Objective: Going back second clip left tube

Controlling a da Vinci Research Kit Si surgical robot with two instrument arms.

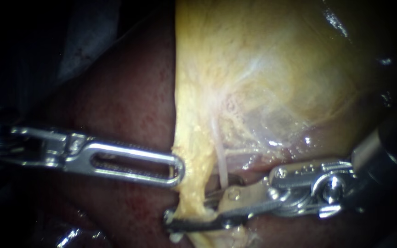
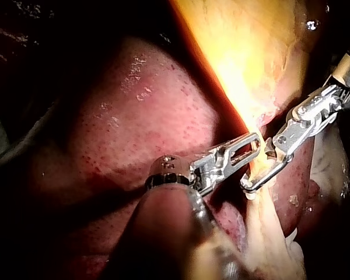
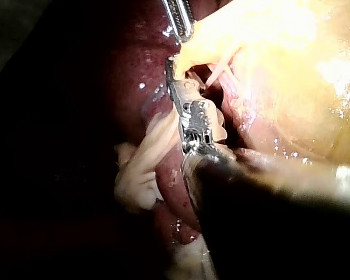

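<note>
A yellow strand of tissue (image 1: 190, 183) hangs down from the gallbladder (image 1: 272, 69) in the endoscope view. A thin pale tube (image 1: 221, 165) runs beside it on the right. My left instrument (image 1: 176, 166) comes in from the left, its slotted jaws lying together on the strand's left edge. My right instrument (image 1: 187, 209) reaches in from the right. Its jaws stand apart with the strand's lower end between them. The left wrist view shows both tips meeting at the strand, left instrument (image 2: 254, 143) and right instrument (image 2: 261, 170). I cannot make out a clip.
Dark red liver (image 1: 129, 101) lies behind and below both instruments. The gallbladder wall fills the upper right. In the right wrist view pale fatty tissue (image 3: 141, 169) hangs beside my right instrument (image 3: 174, 73), with the left instrument's tip (image 3: 181, 20) ahead of it.
</note>
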